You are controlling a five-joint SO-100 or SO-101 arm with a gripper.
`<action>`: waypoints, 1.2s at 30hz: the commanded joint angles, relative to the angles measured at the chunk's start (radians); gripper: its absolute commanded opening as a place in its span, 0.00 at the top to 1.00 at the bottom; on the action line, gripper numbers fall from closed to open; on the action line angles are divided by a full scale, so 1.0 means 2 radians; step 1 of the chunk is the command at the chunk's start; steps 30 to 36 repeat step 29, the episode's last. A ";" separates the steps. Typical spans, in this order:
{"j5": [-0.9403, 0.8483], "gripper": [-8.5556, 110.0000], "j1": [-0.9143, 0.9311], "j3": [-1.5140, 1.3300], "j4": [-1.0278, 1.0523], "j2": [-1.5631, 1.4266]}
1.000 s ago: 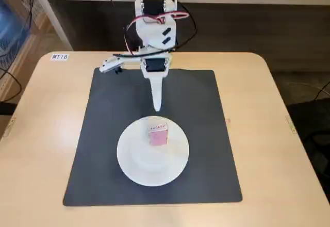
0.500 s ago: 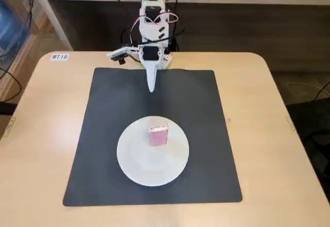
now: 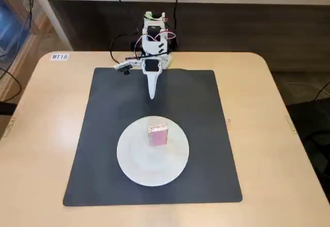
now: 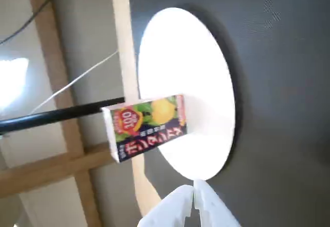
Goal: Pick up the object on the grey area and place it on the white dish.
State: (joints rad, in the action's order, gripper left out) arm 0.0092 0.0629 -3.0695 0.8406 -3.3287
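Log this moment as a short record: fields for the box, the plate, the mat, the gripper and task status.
box: small pink box standing upright on the plate, toward its far side; the wrist view shows a printed fruit label
plate: round white dish, on the mat's near half
mat: dark grey mat on a beige table
gripper: gripper shut, empty, above the mat beyond the plate
task status: box lies on the dish
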 commanded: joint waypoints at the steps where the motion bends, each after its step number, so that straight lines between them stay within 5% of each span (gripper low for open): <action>1: -0.009 0.93 0.005 -0.038 -0.003 -0.012; 36: -0.031 0.93 0.000 -0.061 -0.014 -0.012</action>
